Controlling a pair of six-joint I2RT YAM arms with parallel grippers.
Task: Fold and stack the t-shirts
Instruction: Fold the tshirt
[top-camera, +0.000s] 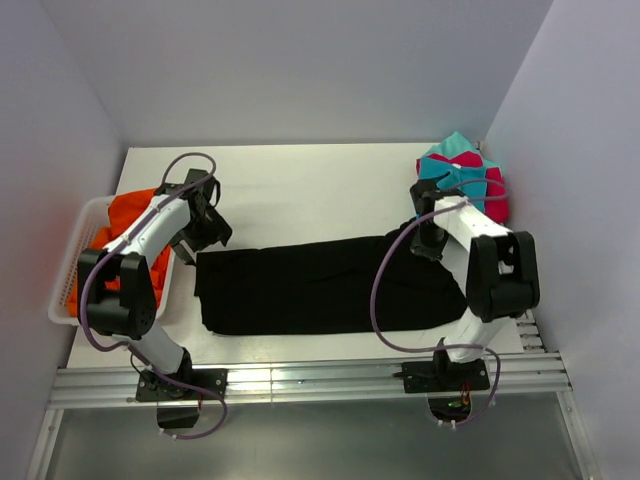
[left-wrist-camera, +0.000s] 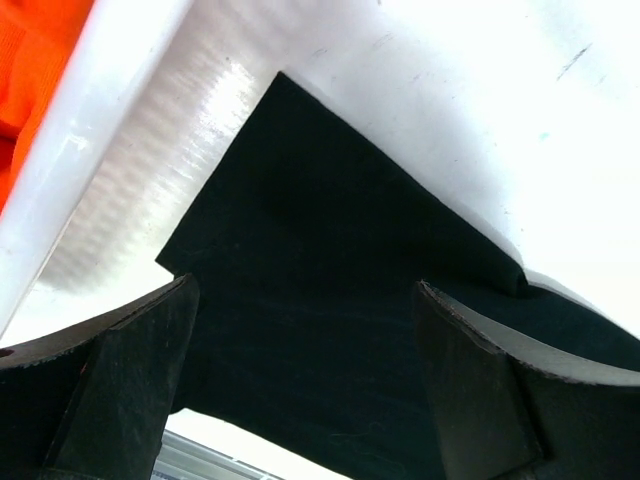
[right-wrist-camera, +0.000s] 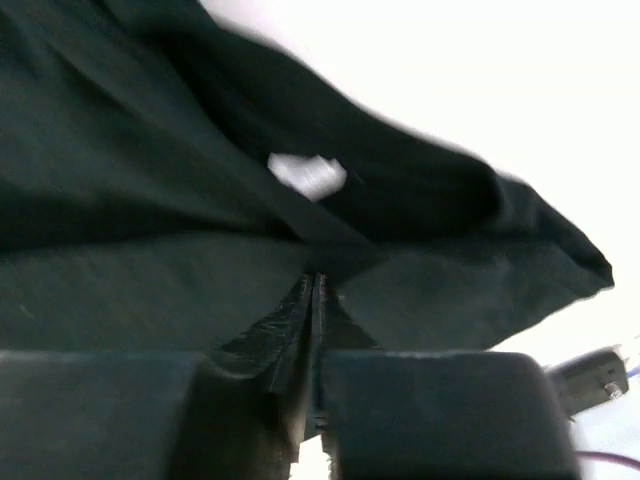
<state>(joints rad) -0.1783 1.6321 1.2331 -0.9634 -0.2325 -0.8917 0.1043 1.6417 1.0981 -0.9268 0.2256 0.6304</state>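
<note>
Left claw (left-wrist-camera: 305, 292) hangs released, jaws wide, over the black t-shirt (top-camera: 320, 290) corner; our right claw (right-wrist-camera: 315, 287) pinches its far end. We judge it half folded. Teal and pink-red shirts (top-camera: 468, 172) beyond the right claw are already folded and stacked; an orange shirt (top-camera: 135, 215) beside the left awaits folding.

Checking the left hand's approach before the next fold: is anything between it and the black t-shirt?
Nothing visible does. The left hand hangs open just above the left edge of the black t-shirt, the cloth there bare. The white basket holding the orange t-shirt sits beside it, off the path.
</note>
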